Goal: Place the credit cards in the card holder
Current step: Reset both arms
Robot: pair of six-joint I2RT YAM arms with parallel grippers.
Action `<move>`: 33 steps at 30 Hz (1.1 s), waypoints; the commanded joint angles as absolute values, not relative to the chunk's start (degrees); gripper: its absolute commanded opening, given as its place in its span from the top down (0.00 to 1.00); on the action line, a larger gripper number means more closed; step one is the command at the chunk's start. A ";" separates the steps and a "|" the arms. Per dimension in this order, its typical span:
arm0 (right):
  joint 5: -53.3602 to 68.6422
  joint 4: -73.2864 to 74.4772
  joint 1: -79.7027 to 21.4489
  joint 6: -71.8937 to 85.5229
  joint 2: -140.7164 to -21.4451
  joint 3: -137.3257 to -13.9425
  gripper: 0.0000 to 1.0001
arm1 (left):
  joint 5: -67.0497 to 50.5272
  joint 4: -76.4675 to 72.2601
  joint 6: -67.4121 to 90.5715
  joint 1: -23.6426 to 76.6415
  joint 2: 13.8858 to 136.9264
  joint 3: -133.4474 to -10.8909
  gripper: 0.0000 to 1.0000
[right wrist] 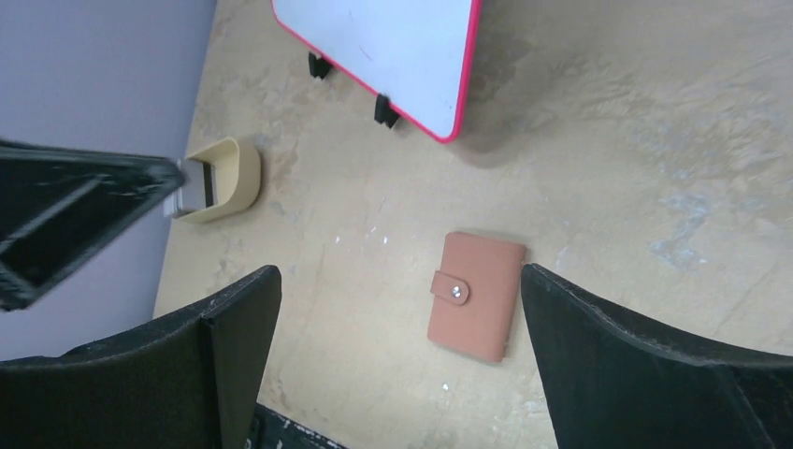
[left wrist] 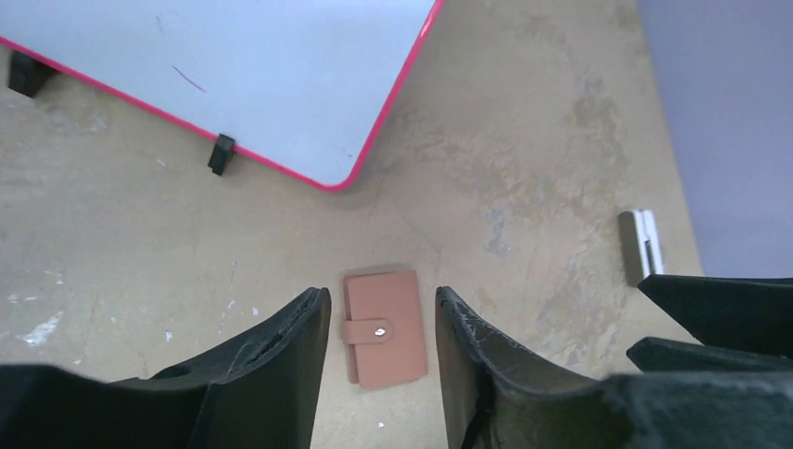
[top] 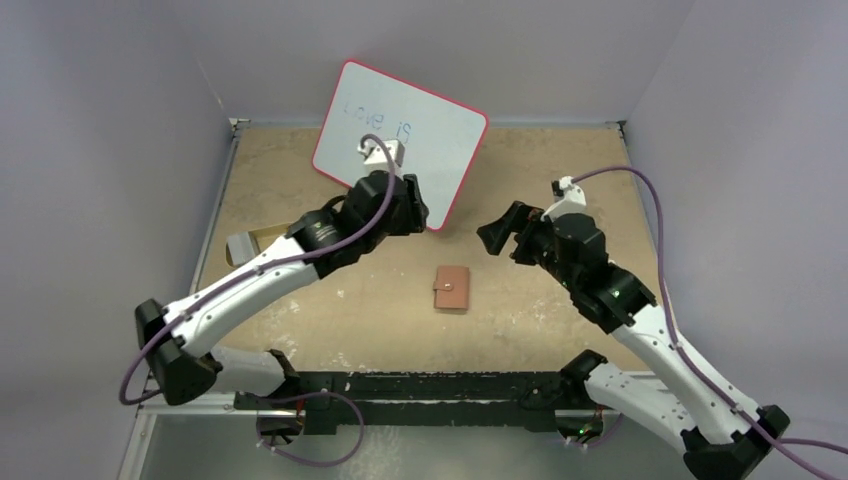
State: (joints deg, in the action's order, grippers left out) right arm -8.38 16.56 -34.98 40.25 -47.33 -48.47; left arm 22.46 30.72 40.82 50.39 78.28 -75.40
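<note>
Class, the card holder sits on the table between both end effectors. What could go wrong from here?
The card holder lies snapped shut and flat; prying it open may just push it across the table. The whiteboard stands close behind the left end effector; a wide swing could topple it.

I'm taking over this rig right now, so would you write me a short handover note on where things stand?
Left gripper: open, empty, raised above the table in front of the whiteboard.
Right gripper: open, empty, raised over the table's right half.
Card holder: flat mid-table between the arms, folded shut, strap snapped.
Credit cards: grey cards sit in the tan tray at the table's left edge, apart from the holder; their number is unclear.
Done: cannot tell whether any card is already inside the shut holder.
Left: probably open the holder, fetch the tray's cards, slide them in.
</note>
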 commanded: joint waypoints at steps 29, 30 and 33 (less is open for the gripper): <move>-14.01 18.27 -35.32 42.85 -38.66 -49.29 0.01 | 30.06 26.52 42.97 50.45 50.17 -59.02 0.31; -13.90 18.06 -35.30 42.62 -38.69 -49.30 0.02 | 30.06 26.54 42.98 50.44 50.13 -59.00 0.31; -13.89 17.23 -35.24 41.68 -38.25 -49.19 0.03 | 30.29 26.69 42.89 50.41 50.17 -59.04 0.30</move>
State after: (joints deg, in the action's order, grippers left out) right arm -14.39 20.62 -34.98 42.52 -38.65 -48.38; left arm 29.02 27.97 42.46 50.39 50.81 -59.20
